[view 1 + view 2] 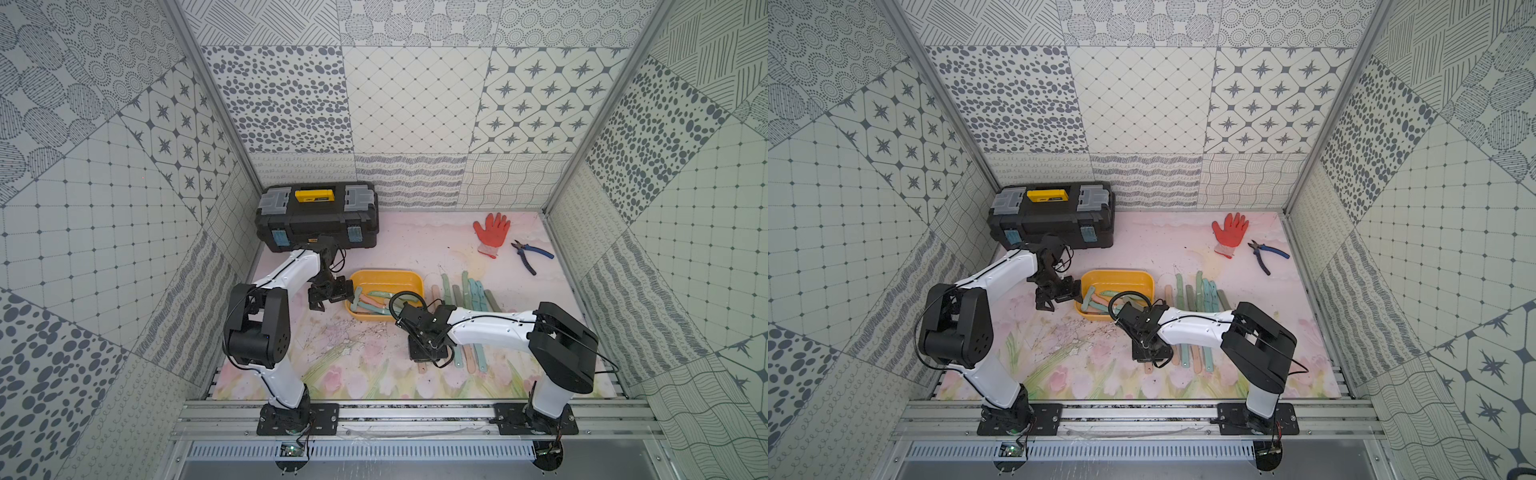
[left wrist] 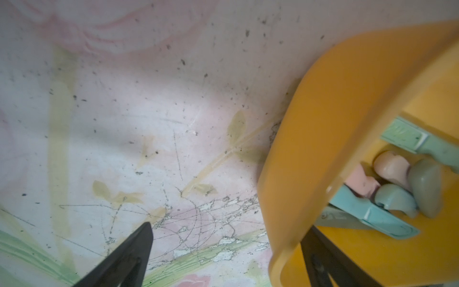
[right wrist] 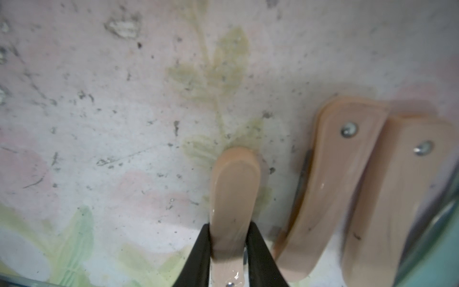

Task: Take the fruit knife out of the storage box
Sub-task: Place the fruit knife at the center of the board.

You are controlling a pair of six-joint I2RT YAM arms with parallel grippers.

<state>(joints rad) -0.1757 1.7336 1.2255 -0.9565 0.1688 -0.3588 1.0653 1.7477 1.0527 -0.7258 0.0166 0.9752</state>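
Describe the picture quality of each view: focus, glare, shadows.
Both top views: evenly lit, sharp, no glare. Left wrist view: the yellow box rim is close and blurred; a soft shadow falls on the mat. Right wrist view: small glints on the beige knife handle, whole picture slightly soft.

Both top views look steeply down from high above the near edge of the table [image 1: 415, 241], sharing almost the whole scene. The left wrist camera faces down close over the storage box [image 2: 323, 124] rim. The right wrist camera, closer still, looks at a beige knife handle [image 3: 234, 188].
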